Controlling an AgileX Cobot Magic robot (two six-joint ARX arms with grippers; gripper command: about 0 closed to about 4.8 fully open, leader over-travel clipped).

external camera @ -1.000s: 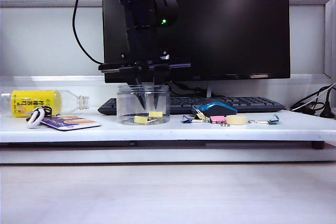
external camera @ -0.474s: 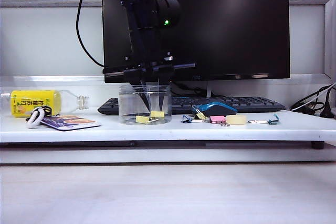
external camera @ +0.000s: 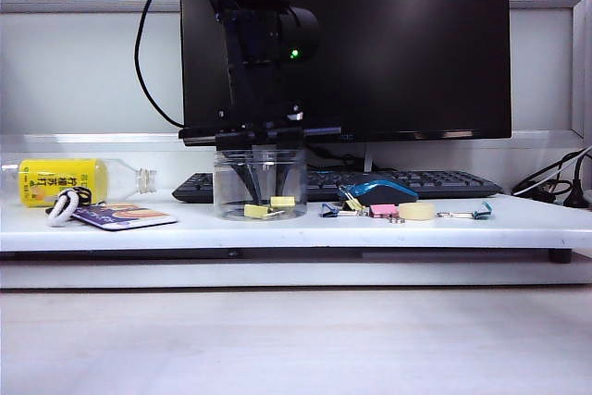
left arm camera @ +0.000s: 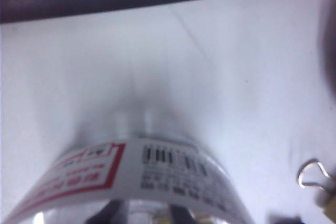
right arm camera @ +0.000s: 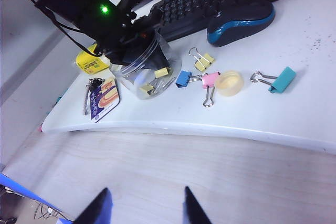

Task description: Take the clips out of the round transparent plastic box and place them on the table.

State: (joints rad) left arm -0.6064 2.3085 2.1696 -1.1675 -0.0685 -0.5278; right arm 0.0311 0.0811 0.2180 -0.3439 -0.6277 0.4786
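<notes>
Left hand (external camera: 262, 193) is down inside the jar (external camera: 260, 185), fingers spread above the yellow clips (external camera: 268, 207); right hand (right arm camera: 143, 207) hangs spread off the table (external camera: 518, 224).

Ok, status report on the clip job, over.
Left gripper down inside the round transparent plastic box, grip unclear. Right gripper open, clear of the table. Two yellow clips in the box. Nothing blocking.

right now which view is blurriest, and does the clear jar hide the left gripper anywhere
The left wrist view is the blurriest: the round transparent plastic box fills its lower part out of focus, its label smeared. The exterior view is sharp, but the left gripper shows only dimly through the box wall above the clips. The right wrist view is clear; the right gripper hangs open over the wood surface.
</notes>
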